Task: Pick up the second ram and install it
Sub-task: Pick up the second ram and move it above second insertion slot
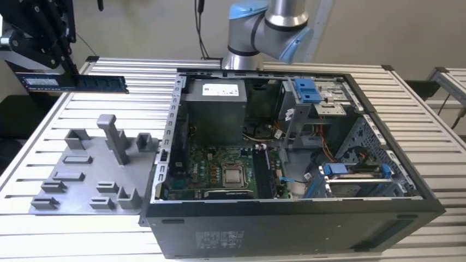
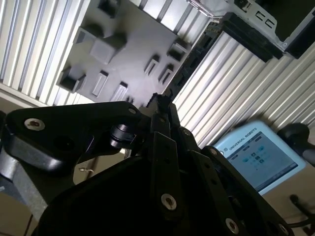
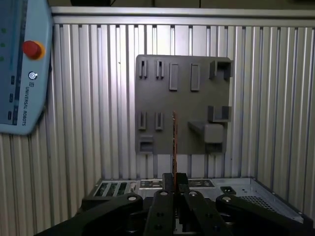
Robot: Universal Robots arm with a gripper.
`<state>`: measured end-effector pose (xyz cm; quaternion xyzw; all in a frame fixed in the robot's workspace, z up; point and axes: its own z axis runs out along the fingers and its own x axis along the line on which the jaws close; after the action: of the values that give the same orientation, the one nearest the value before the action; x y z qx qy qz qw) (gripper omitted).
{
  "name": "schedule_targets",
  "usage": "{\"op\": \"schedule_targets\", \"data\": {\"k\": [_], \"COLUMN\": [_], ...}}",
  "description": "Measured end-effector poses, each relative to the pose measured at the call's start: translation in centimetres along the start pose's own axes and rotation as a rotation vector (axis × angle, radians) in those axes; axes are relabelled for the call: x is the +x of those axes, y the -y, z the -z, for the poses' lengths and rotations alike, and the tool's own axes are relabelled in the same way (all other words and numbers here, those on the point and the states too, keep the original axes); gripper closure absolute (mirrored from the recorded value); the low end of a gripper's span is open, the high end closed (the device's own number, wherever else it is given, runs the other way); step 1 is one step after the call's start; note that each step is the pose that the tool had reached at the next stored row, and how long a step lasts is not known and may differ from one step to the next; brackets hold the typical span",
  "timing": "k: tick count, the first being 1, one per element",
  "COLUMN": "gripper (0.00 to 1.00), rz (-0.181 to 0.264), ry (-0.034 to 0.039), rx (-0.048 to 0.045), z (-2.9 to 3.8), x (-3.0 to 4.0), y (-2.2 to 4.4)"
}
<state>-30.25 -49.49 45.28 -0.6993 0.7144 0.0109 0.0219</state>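
Observation:
In the exterior view the second ram point(image 1: 87, 83), a long blue-green stick, hangs level in the air above the table's far left corner. My gripper point(image 1: 71, 73) is shut on its upper edge. The first wrist view shows the ram point(image 3: 174, 140) edge-on as a thin line running out from between the fingertips point(image 3: 181, 178), with the grey holder plate point(image 3: 182, 105) below it. In the second wrist view the black fingers point(image 2: 160, 105) meet above the same plate point(image 2: 123, 44). The black motherboard slots point(image 1: 265, 172) lie inside the open computer case point(image 1: 291, 224), to the exterior view's right of the gripper.
The grey holder plate point(image 1: 80, 174) with upright blocks and a tall post point(image 1: 113, 136) sits on the slatted table beside the case. A grey power-supply box point(image 1: 215, 112) and drive cages point(image 1: 313, 95) fill the case's far side. A teach pendant point(image 3: 22, 64) lies at the table's edge.

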Motion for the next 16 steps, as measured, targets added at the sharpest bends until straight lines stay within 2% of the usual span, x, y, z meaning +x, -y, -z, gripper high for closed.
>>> {"op": "schedule_targets", "data": {"k": [16], "gripper": [0.85], "rz": [0.0], "ry": [0.0001], "rx": [0.0001], "z": [-0.05], "x": [-0.06], "y": [3.05]}}
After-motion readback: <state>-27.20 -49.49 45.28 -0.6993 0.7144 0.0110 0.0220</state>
